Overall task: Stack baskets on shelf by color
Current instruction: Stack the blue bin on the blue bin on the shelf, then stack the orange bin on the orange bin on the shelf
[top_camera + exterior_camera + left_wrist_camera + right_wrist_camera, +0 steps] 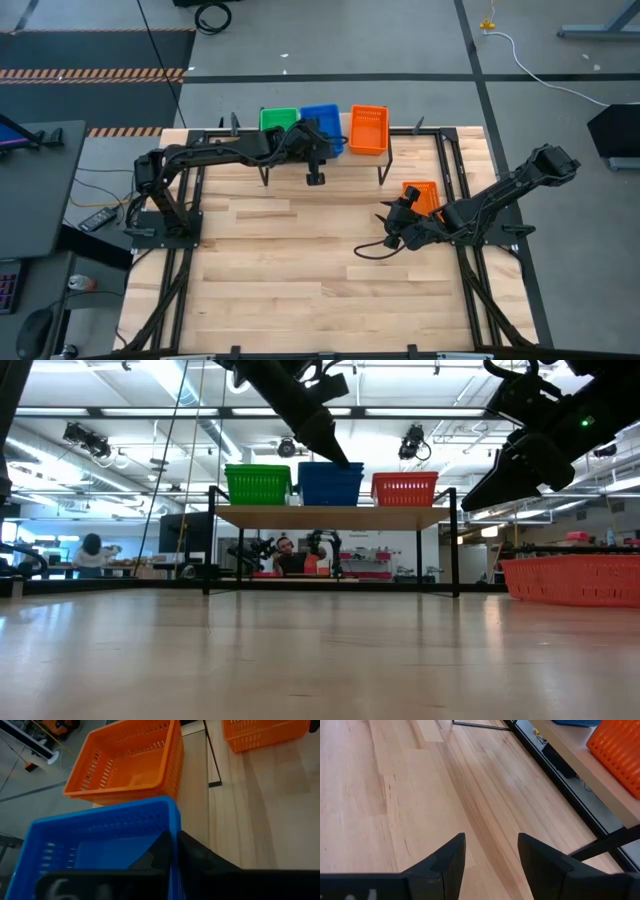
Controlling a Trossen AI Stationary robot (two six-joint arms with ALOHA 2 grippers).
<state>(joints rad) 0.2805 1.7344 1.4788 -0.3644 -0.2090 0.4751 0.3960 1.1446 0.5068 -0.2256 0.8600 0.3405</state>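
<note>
- High view: your left gripper [316, 150] is over the shelf [400, 146] at 12 o'clock on the table [300, 270], right at the blue basket [325, 124]. That basket sits in the middle, green basket [278, 120] at its 9 o'clock, orange basket on the shelf [368, 129] at its 3. A loose orange basket [424, 196] is on the table toward 3 o'clock, just beside your right gripper [392, 222], so that arm's way closer to it than the left one.
- Low view: green, blue and orange stand side by side on the shelf top, and the left arm drops in from above onto the blue one's near rim. The loose orange basket shows at the far right on the table, with the right arm hanging above it.
- Left wrist view: the jaws look pinched on the blue basket's rim wall, one finger inside and one outside. The rim runs crosswise to the jaws, so I'd guess any lift or release goes straight up.
- Right wrist view: the jaws are wide apart and empty, pointing at bare table. The shelf's orange basket is off to one side, and the loose one isn't in this shot.
</note>
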